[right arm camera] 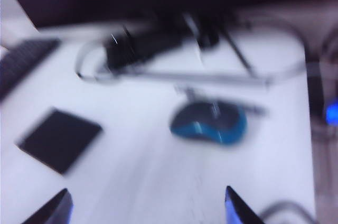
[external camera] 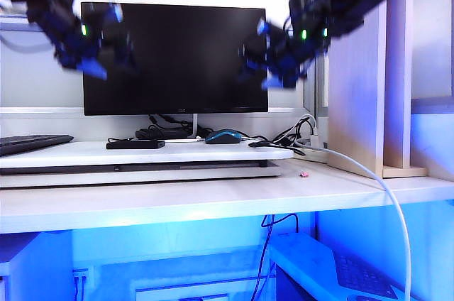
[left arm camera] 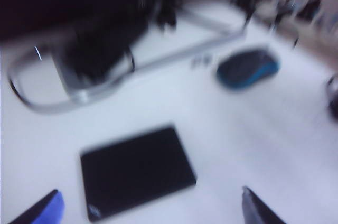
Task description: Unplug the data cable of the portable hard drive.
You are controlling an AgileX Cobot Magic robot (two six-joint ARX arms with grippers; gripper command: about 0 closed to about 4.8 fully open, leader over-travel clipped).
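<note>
Both grippers, left (external camera: 96, 56) and right (external camera: 273, 67), hang empty with jaws apart above the portable hard drive (external camera: 135, 144), a light, slick slab best pinned by its edges.

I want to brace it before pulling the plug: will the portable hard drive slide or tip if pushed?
The portable hard drive lies flat and thin on the smooth white shelf, so it likely slides, not tips. It looks rigid, probably light. Both grippers hang above, jaws open.

You are looking at a plain black portable hard drive (left arm camera: 136, 171), a blue-and-black mouse (right arm camera: 209, 123), a black monitor (external camera: 175, 56), a black keyboard (external camera: 28, 143), a white desk (external camera: 213, 198), and black, blue-tinged left gripper (left arm camera: 150, 208) and right gripper (right arm camera: 145, 208) fingers.
</note>
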